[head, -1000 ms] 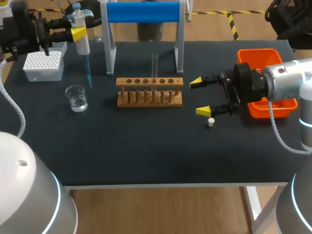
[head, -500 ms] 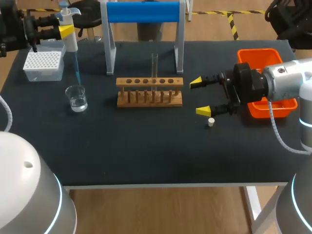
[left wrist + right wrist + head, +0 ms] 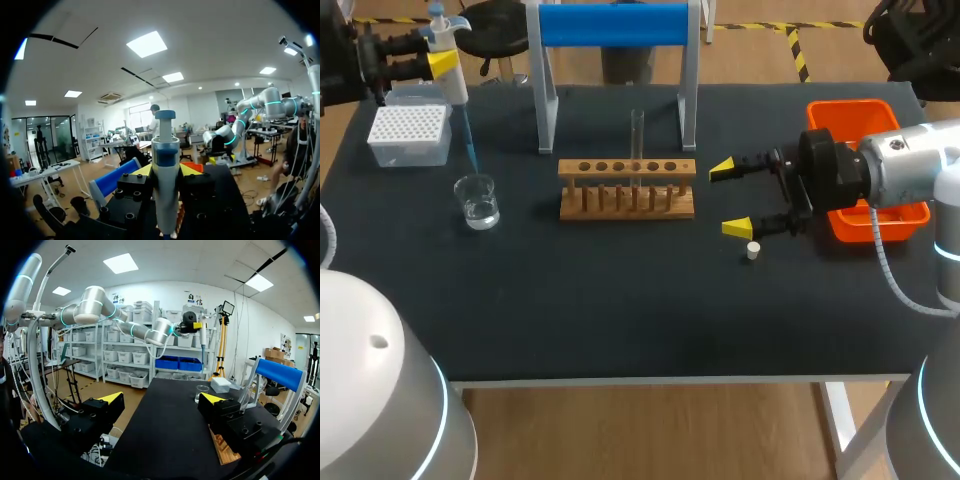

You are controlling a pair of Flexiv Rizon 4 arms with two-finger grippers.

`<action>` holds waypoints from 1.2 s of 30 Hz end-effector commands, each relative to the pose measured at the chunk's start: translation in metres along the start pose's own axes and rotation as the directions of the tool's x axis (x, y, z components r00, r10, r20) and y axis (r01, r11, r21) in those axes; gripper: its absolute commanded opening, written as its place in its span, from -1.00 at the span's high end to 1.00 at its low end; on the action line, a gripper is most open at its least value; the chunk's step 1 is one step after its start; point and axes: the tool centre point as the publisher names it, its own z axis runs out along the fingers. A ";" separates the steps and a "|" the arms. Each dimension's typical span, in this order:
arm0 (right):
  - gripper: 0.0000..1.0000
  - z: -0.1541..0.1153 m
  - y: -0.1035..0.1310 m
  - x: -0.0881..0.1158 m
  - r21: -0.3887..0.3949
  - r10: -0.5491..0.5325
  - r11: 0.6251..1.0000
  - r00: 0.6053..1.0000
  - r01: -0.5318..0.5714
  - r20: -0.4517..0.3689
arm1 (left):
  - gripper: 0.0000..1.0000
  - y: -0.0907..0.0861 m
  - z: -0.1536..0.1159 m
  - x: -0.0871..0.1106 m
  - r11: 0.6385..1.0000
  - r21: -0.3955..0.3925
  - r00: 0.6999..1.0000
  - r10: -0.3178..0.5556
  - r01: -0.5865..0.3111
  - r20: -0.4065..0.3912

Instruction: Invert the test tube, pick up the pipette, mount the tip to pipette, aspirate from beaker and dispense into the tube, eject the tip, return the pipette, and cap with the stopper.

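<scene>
My left gripper [image 3: 440, 63] clamps the pipette [image 3: 453, 88] near the beaker [image 3: 477, 201]; my right gripper [image 3: 730, 198] gapes high above the table.

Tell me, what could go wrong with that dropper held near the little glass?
The blue tip on the pipette hangs by the beaker; lowered off-centre, it might knock it over. The test tube in the rack is narrow, so dispensing could miss it. The open right gripper is still, well above the height of the stopper, and isn't about to nudge it away.

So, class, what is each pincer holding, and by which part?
The left pincer holds the pipette by its white upper body, just below the plunger. The right pincer is open and holds nothing.
</scene>
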 end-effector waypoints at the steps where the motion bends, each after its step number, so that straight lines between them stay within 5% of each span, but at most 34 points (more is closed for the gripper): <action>1: -1.00 -0.001 0.000 0.000 0.002 0.000 1.000 1.000 0.000 -0.001 | 1.00 0.004 -0.002 -0.007 1.000 0.005 1.000 -0.009 0.009 -0.008; 36: -1.00 -0.001 0.000 0.000 0.002 0.000 1.000 1.000 0.000 -0.001 | 1.00 0.010 -0.002 -0.005 0.999 -0.002 0.999 -0.047 0.047 0.014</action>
